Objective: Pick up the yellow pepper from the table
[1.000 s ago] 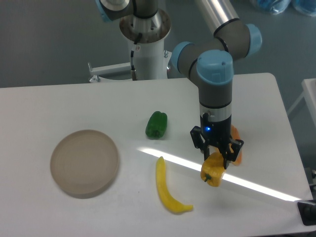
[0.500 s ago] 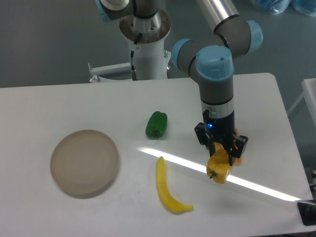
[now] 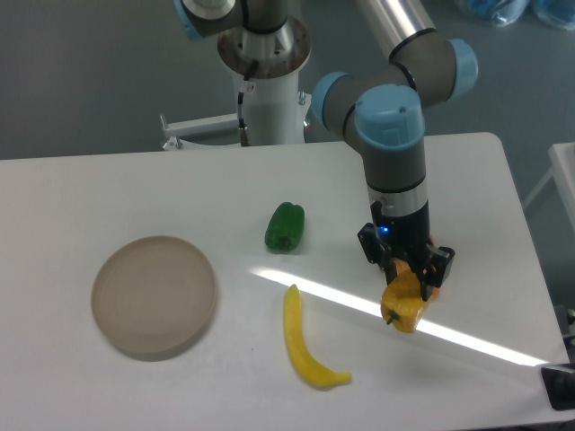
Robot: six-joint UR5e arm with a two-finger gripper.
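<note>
Your gripper (image 3: 409,277) is pinching the yellow pepper (image 3: 404,306), fingers closed on its top, the pepper hanging below them with its small dark stem pointing near-left. It sits right of centre over the table (image 3: 135,180); it is held in the air, well above the surface.

Versus a second ago: your gripper and pepper have shifted right and slightly farther back. The pepper was further left then and tilted more; half a second ago it was already close to where it is now, so the last change is small. The arm's blue-capped wrist has moved right with it. The grip looks the same across all three.

The orange wedge (image 3: 433,285) is right behind the fingers, only a sliver visible at the right edge; a second ago more of it showed right of the gripper. You can't tell if the pepper touches it.

Nothing else has moved: the green pepper (image 3: 285,226) lies at centre, well left of your gripper; the banana (image 3: 305,343) lies near the front edge, left of the yellow pepper and apart from it; the round dish (image 3: 154,295) sits on the left. A bright strip of light runs diagonally across the table under the pepper.
</note>
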